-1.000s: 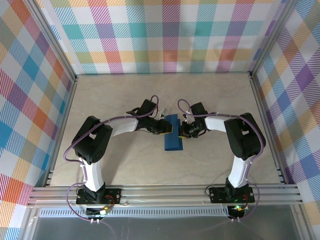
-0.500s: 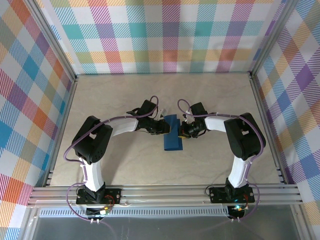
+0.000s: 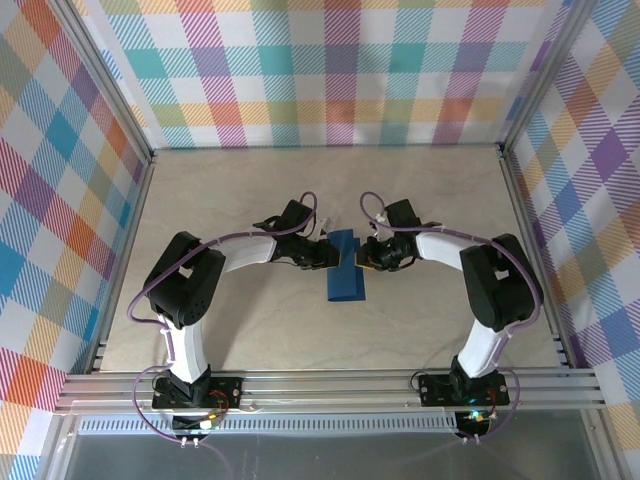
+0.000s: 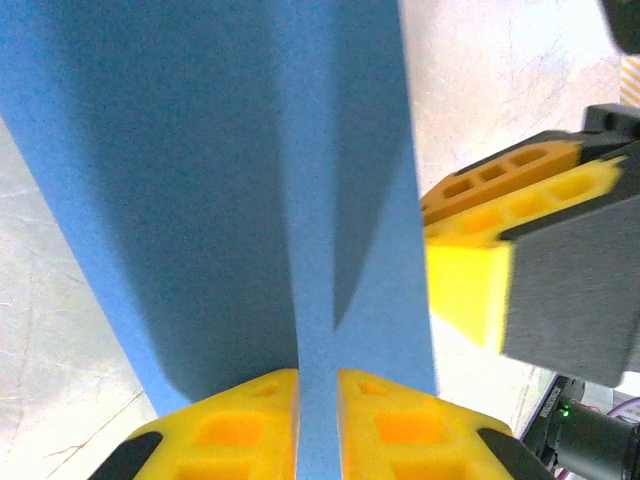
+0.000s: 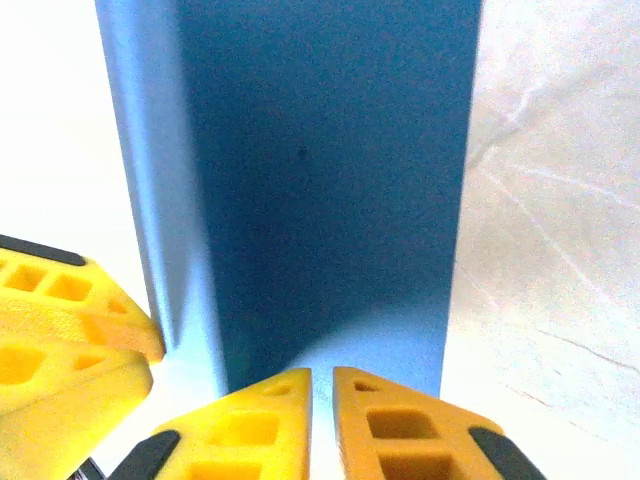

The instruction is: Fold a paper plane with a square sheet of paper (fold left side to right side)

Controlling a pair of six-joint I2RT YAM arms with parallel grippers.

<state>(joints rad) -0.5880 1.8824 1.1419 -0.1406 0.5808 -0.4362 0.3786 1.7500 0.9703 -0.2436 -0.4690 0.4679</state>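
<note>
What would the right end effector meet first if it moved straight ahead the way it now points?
The blue paper, which sits directly in front of the right end effector; whether the two touch is unclear.

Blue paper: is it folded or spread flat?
Folded: the paper is a narrow strip with overlapping layers, one under the left tool.
</note>
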